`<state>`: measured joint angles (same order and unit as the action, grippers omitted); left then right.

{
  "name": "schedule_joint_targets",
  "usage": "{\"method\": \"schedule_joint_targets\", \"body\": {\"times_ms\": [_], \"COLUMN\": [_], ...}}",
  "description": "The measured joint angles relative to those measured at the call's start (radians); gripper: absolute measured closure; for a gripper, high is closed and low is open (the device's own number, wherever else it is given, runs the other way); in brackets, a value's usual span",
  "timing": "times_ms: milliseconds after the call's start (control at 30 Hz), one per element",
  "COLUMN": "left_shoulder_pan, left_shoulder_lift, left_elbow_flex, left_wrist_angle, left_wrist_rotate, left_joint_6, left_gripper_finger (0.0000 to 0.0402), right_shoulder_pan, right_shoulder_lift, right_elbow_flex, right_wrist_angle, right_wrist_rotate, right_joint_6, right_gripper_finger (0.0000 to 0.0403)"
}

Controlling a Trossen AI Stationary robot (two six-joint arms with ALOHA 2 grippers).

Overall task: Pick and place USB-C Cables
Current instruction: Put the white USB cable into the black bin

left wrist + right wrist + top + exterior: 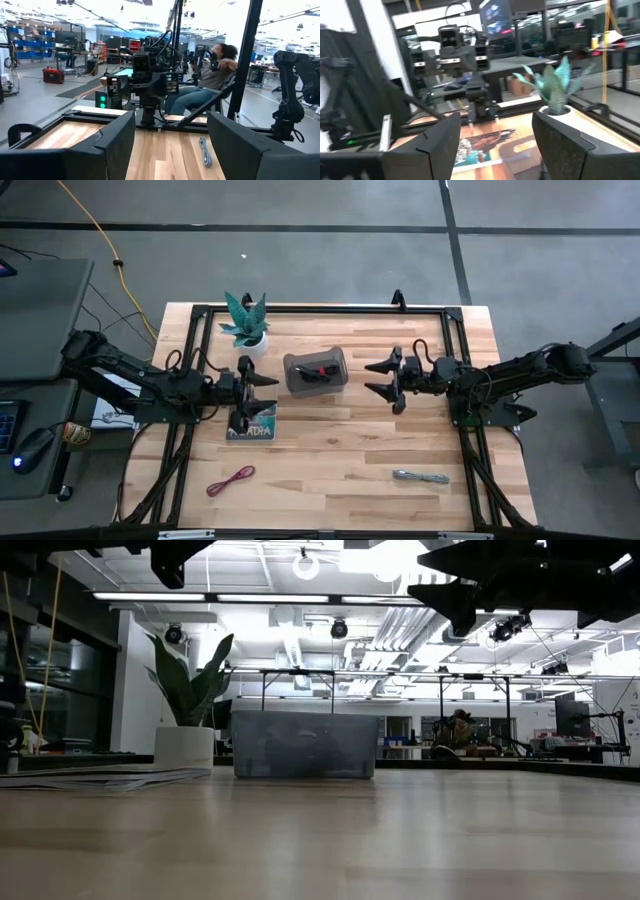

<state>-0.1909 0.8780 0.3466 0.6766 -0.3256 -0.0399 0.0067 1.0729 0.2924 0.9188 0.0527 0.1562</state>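
Note:
In the high view my left gripper (268, 395) is open and hovers over the book's (250, 426) far edge, pointing toward the grey bin (315, 372). My right gripper (372, 378) is open too, just right of the bin, facing it. Dark cable bundles with a red spot (322, 369) lie inside the bin. The dark red cable (230, 480) lies on the table near the front left. The silver-grey cable (420, 476) lies flat at the front right and also shows in the left wrist view as the silver-grey cable (205, 152).
A potted plant (247, 326) stands by the far edge, left of the bin. A black frame (320, 308) runs round the table. A yellow cord (100, 235) lies on the floor beyond. A seated person (210, 80) is behind the table. Bare wood (330, 460) lies between the two loose cables.

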Motion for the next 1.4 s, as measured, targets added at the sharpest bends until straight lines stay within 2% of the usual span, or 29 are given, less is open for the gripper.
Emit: {"method": "schedule_joint_targets", "body": {"times_ms": [300,600,767,967,1067,1167,1333,1400], "left_shoulder_pan": [0.000,0.000,0.000,0.000,0.000,0.000,0.000,0.000], "left_shoulder_lift": [0.000,0.001,0.001,0.001,0.001,0.001,0.001,0.001], "left_elbow_flex": [0.000,0.000,0.000,0.000,0.000,0.000,0.000,0.000], "left_wrist_angle": [-0.002,0.001,0.008,0.008,0.008,0.003,0.001,-0.001], "left_wrist_rotate": [0.000,0.011,0.011,0.011,0.011,0.011,0.011,0.011], "left_joint_6": [-0.001,-0.001,-0.001,-0.008,-0.009,-0.008,-0.008,-0.008], "left_gripper_finger": [0.0172,0.0172,0.0172,0.0172,0.0172,0.0172,0.0172,0.0172], "right_shoulder_pan": [0.001,0.001,0.001,0.001,0.029,0.100,0.237,0.277], "right_shoulder_lift": [0.000,0.000,0.000,0.000,0.000,0.000,0.045,0.081], "right_elbow_flex": [0.000,0.000,0.000,0.005,0.064,0.184,0.461,0.569], "right_wrist_angle": [-0.024,-0.050,-0.069,-0.065,-0.088,-0.303,-0.867,-1.070], "right_wrist_rotate": [-0.006,-0.013,-0.013,0.007,-0.016,-0.021,0.132,0.146], "right_joint_6": [-0.005,-0.112,-0.107,-0.030,-0.025,-0.042,-0.030,0.010], "right_gripper_finger": [0.0164,0.0164,0.0164,0.0164,0.0164,0.0164,0.0164,0.0164]}}
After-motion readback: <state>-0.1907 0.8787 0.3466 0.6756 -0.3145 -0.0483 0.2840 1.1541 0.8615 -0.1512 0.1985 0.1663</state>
